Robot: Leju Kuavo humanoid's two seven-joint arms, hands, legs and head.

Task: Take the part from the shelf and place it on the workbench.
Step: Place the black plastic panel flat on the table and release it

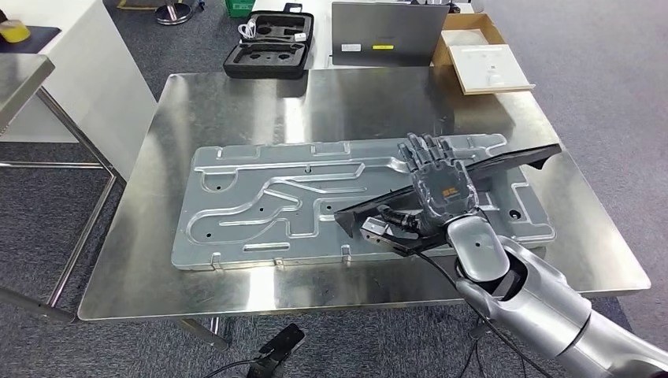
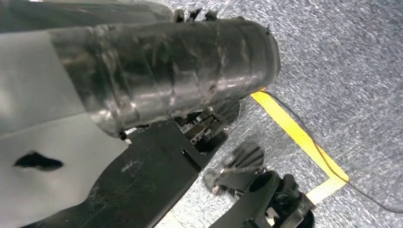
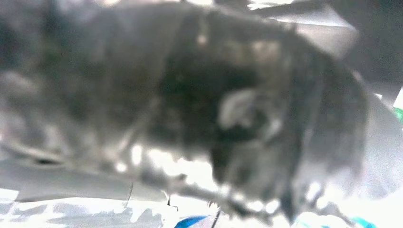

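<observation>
A long, thin black part (image 1: 504, 163) lies slantwise across the stamped silver panel (image 1: 260, 197) on the steel workbench (image 1: 236, 102). My right hand (image 1: 438, 179) sits on top of the part near its middle, back of the hand up. Its fingers reach over the far edge of the part. The part's near end (image 1: 354, 216) sticks out toward the panel's front. The right wrist view is a dark blur too close to read. A grey cover of my left hand (image 2: 38, 142) hangs over the carpet, and its fingers cannot be made out.
Behind the workbench stand an open black foam case (image 1: 268, 43), a grey laptop-like box (image 1: 390, 31) and a cardboard box with a white sheet (image 1: 484, 59). A steel shelf corner (image 1: 20, 79) is at the far left. Yellow floor tape (image 2: 304, 142) crosses the carpet.
</observation>
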